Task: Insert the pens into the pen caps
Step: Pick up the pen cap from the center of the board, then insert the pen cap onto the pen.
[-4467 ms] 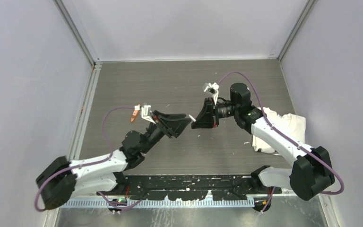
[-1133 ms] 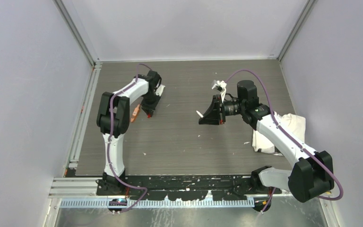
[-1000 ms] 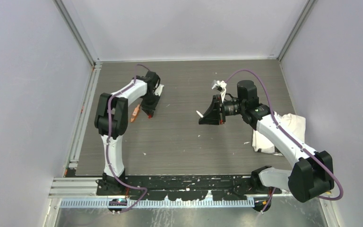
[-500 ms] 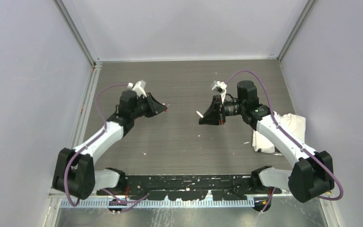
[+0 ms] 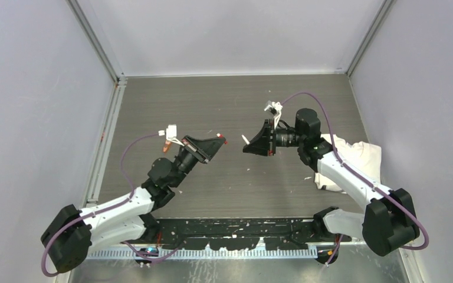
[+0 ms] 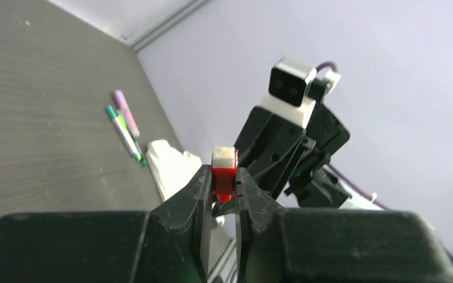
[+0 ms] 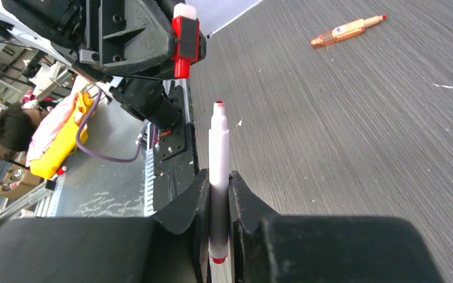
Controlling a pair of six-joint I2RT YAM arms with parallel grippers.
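Note:
My left gripper [image 5: 220, 140] is shut on a short red pen cap [image 6: 224, 175], which sticks out past its fingertips, above the table's middle. Facing it from the right, my right gripper [image 5: 246, 143] is shut on a white pen [image 7: 218, 154] with a red tip. That tip points toward the red cap [image 7: 185, 39], and a small gap separates them. In the right wrist view the cap sits up and to the left of the pen's tip. An orange pen [image 5: 166, 144] lies on the table by the left arm. A pink-purple pen [image 6: 124, 111] and a green pen [image 6: 124, 132] lie side by side.
A crumpled white cloth [image 5: 357, 154] lies at the right, beside the right arm. Small white specks dot the dark table [image 5: 212, 106]. Metal rails run along the left edge [image 5: 103, 147] and the near edge.
My left arm has lifted from the table near the orange pen and swung right to the middle, carrying the red cap to face the pen. The right gripper has edged slightly left.

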